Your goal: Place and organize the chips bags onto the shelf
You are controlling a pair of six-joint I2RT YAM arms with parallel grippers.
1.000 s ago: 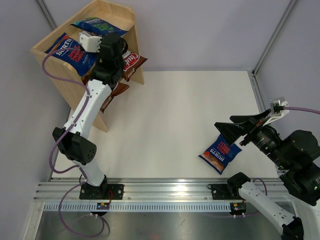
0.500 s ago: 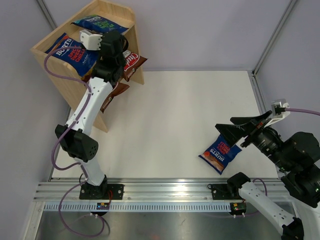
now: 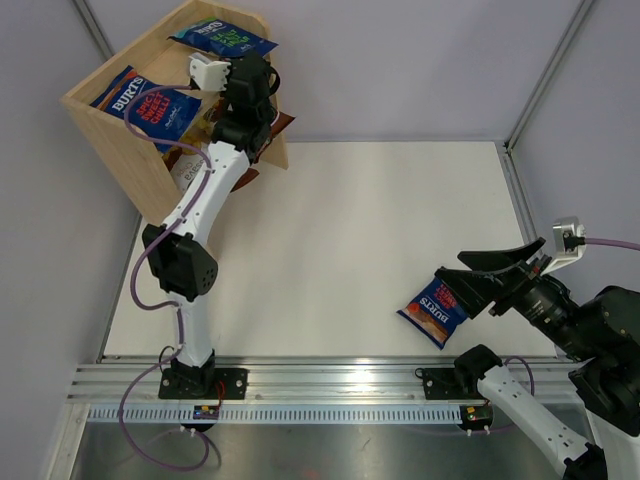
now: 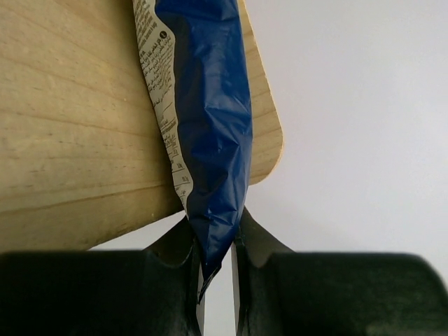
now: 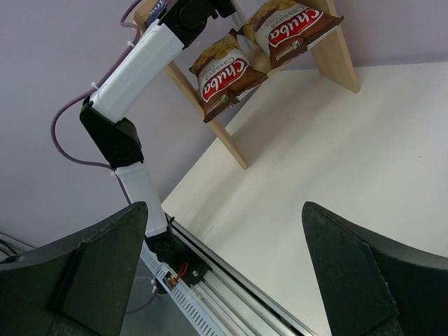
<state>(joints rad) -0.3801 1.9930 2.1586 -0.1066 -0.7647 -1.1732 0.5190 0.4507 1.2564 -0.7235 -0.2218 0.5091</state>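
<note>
Reach favours the spread right end effector [image 3: 455, 268], hovering just at 1 o'clock of the small glossy blue red-labelled bag [image 3: 436, 312] on the white bench [image 3: 330, 240], long axis seemingly 1-to-7

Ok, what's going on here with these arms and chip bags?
The left gripper is shut on a blue green-label bag, holding it at the top of the wooden shelf. A red-label bag lies on top, and two Chuba bags sit lower down. The right gripper hangs open by the last blue bag on the table.
</note>
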